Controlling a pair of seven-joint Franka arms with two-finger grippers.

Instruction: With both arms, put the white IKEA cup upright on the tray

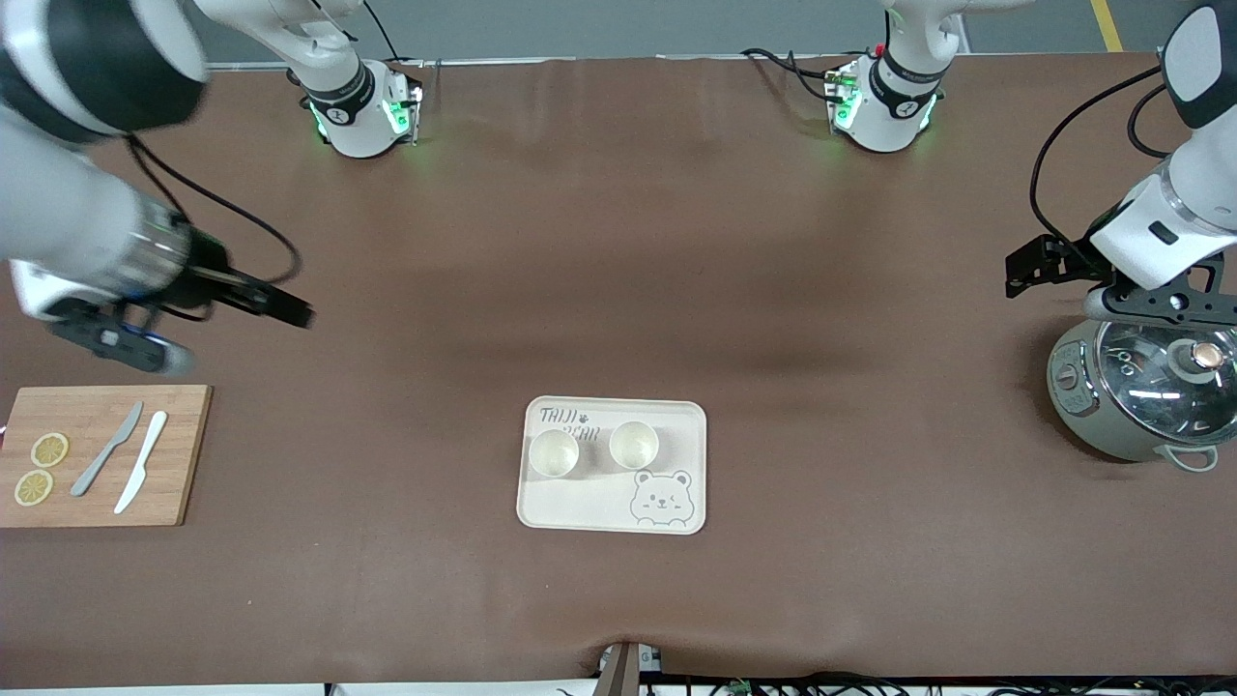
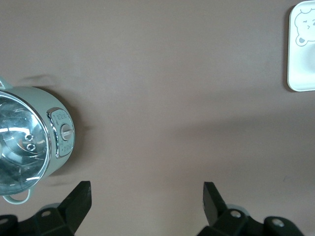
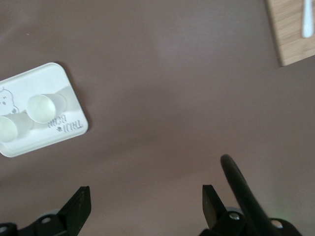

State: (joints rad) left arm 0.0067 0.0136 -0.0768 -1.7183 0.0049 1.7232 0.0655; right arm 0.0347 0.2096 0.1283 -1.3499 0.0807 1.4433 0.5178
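The cream tray point(image 1: 580, 503) with the bear drawing lies mid-table, nearer the front camera than the arm bases. Two white cups stand upright on it side by side: one point(image 1: 554, 452) toward the right arm's end, the other point(image 1: 634, 444) toward the left arm's end. The right wrist view shows the tray point(image 3: 49, 78) and both cups point(image 3: 42, 108) point(image 3: 7, 129). My right gripper point(image 1: 121, 346) point(image 3: 146, 204) hangs open and empty over bare table beside the cutting board. My left gripper point(image 1: 1165, 307) point(image 2: 146, 201) is open and empty high over bare table beside the cooker. A tray corner point(image 2: 295, 78) shows in the left wrist view.
A wooden cutting board point(image 1: 184, 454) point(image 3: 290, 29) with two knives and two lemon slices lies at the right arm's end. A pale green electric cooker point(image 1: 1092, 406) point(image 2: 49, 105) with a glass lid stands at the left arm's end. A black cable point(image 3: 241, 187) runs by the right gripper.
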